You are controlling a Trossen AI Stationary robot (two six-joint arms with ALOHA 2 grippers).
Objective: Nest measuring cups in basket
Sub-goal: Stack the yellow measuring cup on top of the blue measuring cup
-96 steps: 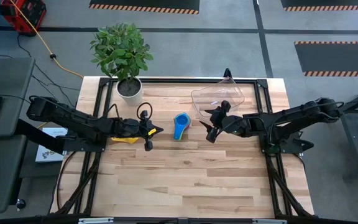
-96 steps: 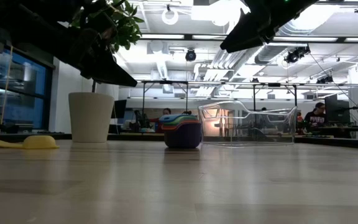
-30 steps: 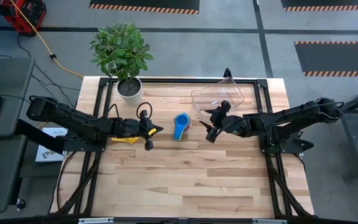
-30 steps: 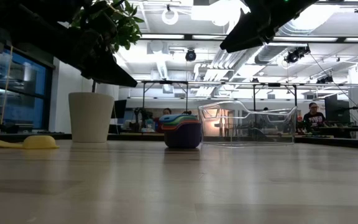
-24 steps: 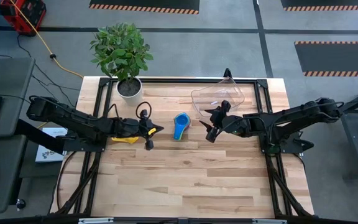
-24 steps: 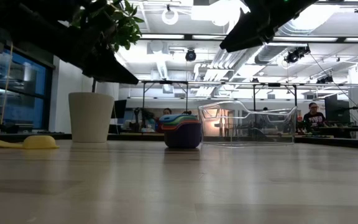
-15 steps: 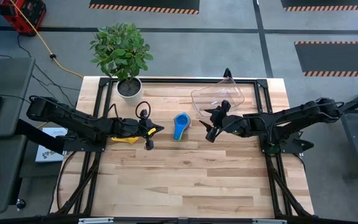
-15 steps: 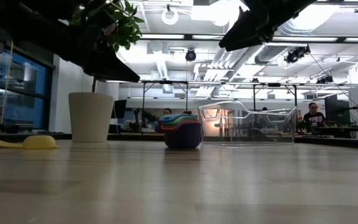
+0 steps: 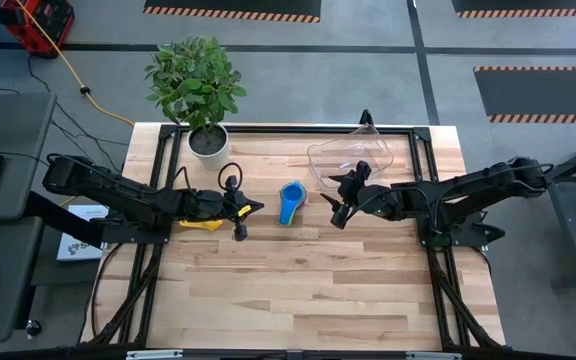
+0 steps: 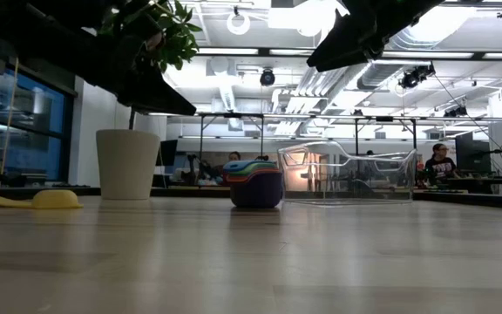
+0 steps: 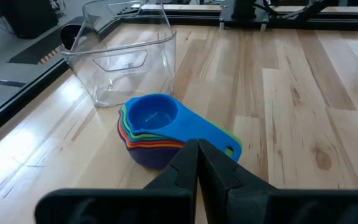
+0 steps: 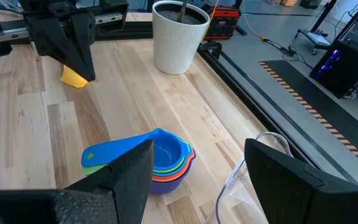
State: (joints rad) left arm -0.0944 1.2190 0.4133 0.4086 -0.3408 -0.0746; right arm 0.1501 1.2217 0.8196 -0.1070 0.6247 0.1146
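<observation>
Yellow cup (image 10: 57, 199) lies alone on the table's left side, under the left gripper (image 9: 244, 209), pinched shut, empty. Nested cups (image 9: 290, 201) (blue on top) stand mid-table, w/ clear basket (image 9: 350, 157) just beyond. Right gripper (image 9: 340, 199) hovers btwn them, fingers apart, holding nothing.

The stacked measuring cups (image 9: 290, 201) sat nested on my table (image 9: 298, 290) near its middle, between my left gripper (image 9: 242, 218) and my right gripper (image 9: 340, 198) — each a little apart from the stack. The basket (image 9: 350, 160) stood just beyond the stack toward my right side and the table's far edge, with nothing in it. One lone cup (image 9: 200, 224) lay under my left arm, well apart from the stack. The plant pot (image 9: 208, 142) stood at the far left corner — behind that lone cup.
</observation>
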